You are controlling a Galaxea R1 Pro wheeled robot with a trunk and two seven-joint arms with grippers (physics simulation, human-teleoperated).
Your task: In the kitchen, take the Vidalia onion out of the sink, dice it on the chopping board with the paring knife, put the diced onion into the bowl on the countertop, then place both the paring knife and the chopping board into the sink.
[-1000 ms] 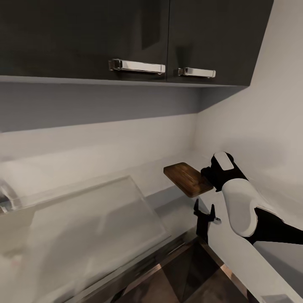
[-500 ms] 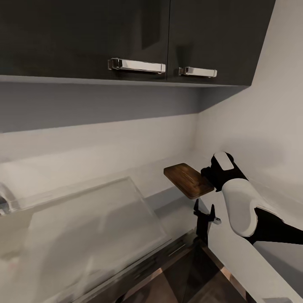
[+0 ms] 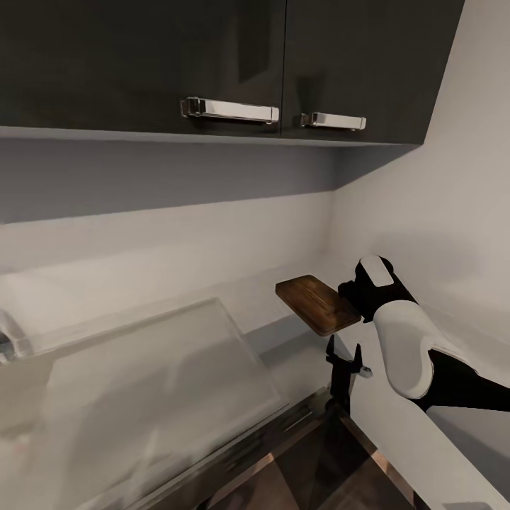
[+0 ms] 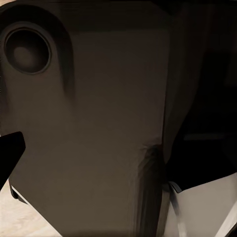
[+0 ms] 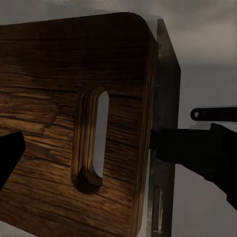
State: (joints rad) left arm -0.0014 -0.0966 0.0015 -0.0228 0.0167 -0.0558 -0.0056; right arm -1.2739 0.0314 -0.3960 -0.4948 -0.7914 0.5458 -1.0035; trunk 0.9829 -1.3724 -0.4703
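Observation:
The chopping board [image 3: 315, 303], dark brown wood with a slot handle [image 5: 96, 138], lies flat on the countertop [image 3: 294, 347] near the right wall. My right gripper [image 3: 345, 301] is open at the board's handle end. Black fingers [image 5: 182, 148] show on either side of the board in the right wrist view. The sink [image 3: 142, 382] is the pale rectangular basin to the left of the board and lower. Of my left gripper, one black fingertip [image 4: 9, 153] shows against a dark brown surface; its state is unclear. Onion and bowl are out of view; the knife's black handle shows right of the board.
Dark upper cabinets [image 3: 212, 64] with chrome handles [image 3: 230, 111] hang over the counter. A white wall [image 3: 439, 212] closes the right side. A black two-pronged part [image 3: 344, 365] stands just below the board. A chrome bit of tap [image 3: 8, 336] shows at the left edge.
The head view has drifted very slightly. The board and my right arm stay where they were.

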